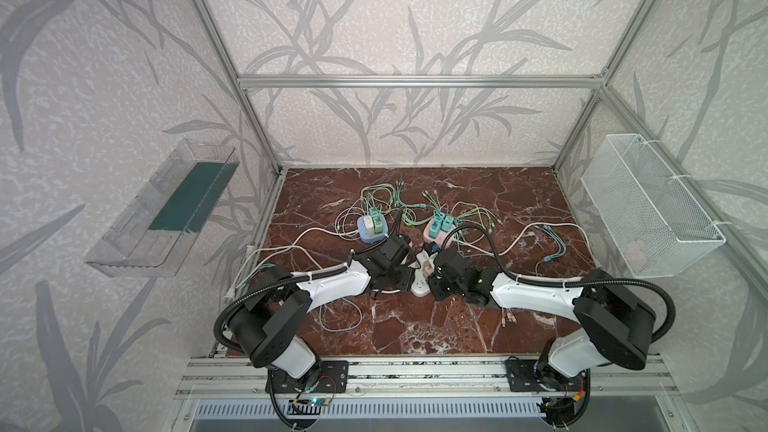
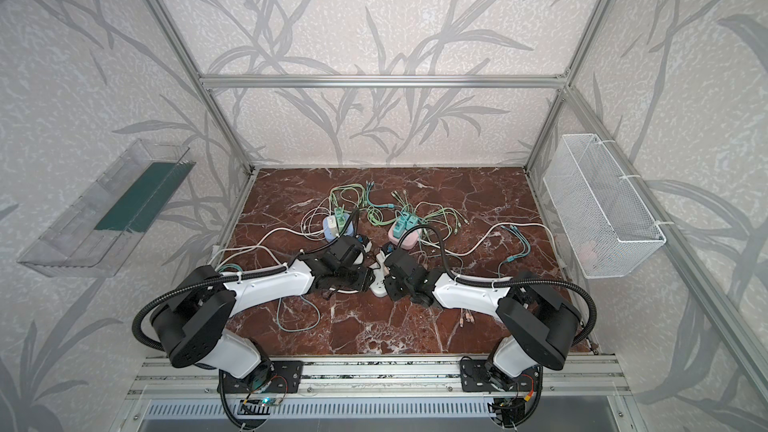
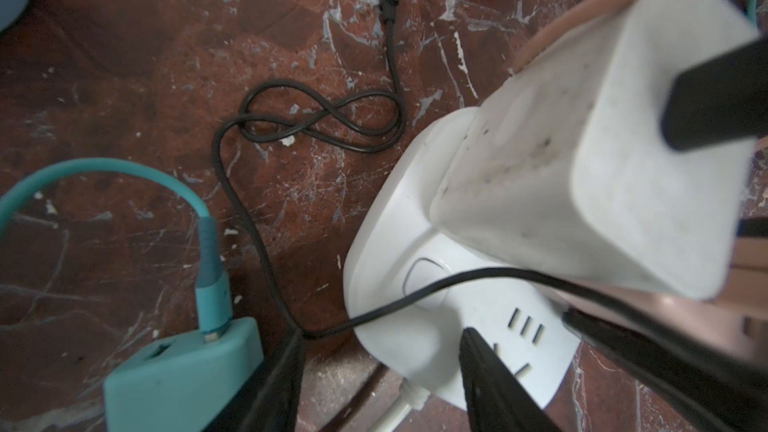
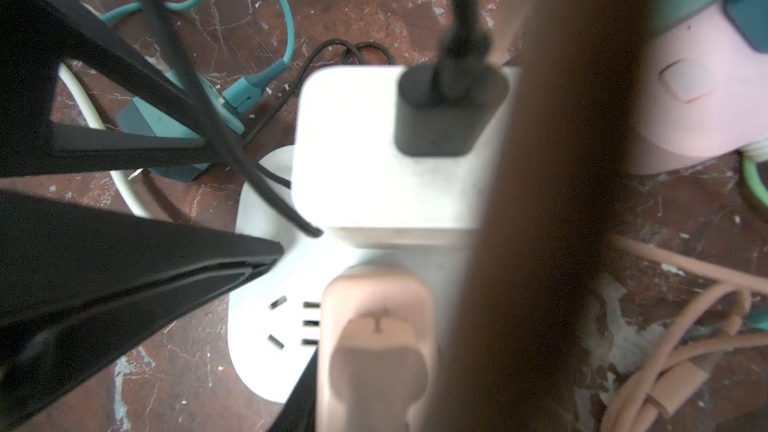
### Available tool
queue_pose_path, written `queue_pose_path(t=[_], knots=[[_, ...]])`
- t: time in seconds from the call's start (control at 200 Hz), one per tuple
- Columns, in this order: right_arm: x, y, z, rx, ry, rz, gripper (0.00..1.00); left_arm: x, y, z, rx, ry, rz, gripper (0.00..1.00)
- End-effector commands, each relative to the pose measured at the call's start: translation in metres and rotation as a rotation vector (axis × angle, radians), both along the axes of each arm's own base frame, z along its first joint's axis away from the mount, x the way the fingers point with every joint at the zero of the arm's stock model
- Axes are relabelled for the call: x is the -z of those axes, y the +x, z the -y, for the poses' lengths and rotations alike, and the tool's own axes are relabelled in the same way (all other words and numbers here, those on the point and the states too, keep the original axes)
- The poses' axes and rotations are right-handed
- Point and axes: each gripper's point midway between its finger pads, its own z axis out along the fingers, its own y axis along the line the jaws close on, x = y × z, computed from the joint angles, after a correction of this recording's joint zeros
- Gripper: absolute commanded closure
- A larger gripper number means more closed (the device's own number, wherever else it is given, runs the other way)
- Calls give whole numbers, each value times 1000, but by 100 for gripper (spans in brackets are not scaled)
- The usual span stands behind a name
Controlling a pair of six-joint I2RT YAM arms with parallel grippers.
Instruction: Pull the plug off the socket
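Two arms: both meet at the middle of the red-brown marble tabletop (image 3: 124,97), over a white plastic power strip (image 3: 395,243).
Task's thing: the white cube-shaped charger plug (image 4: 353,160) stands upright in the strip's socket, fully seated as far as I can see, with a black cable connector (image 4: 449,110) stuck in its top.
Right gripper (image 3: 615,168): its black fingers (image 4: 374,347) are by the strip, not clamped on the white cube.
Left gripper (image 3: 382,338): black jaws apart, holding nothing; one fingertip rests on the strip's face beside the empty slots, the other hangs off the strip's edge over the marble.
Step in hand: the white cube is not yet gripped, the strip pinned, the pull not yet begun.
Next move: the left arm moves in to the white cube for a straight lift along the prongs while the right arm stays at the strip, I'd say; tilting could jam it or drag the strip up.
Nearby: a loose teal charger block (image 3: 178,380) lies just beside the left gripper.
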Motion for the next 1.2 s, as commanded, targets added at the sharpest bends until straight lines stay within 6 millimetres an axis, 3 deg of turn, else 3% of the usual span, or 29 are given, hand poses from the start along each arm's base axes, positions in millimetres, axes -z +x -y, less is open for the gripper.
queue_pose_path(t=[0.0, 0.43, 1.195], knots=[[-2, 1, -4, 3, -1, -6, 69, 1, 4, 1, -13, 23, 1, 40], [-16, 4, -7, -4, 25, 24, 84, 15, -1, -7, -17, 139, -29, 40], [-37, 6, -3, 3, 24, 85, 91, 27, -4, -17, -41, 218, -59, 40]])
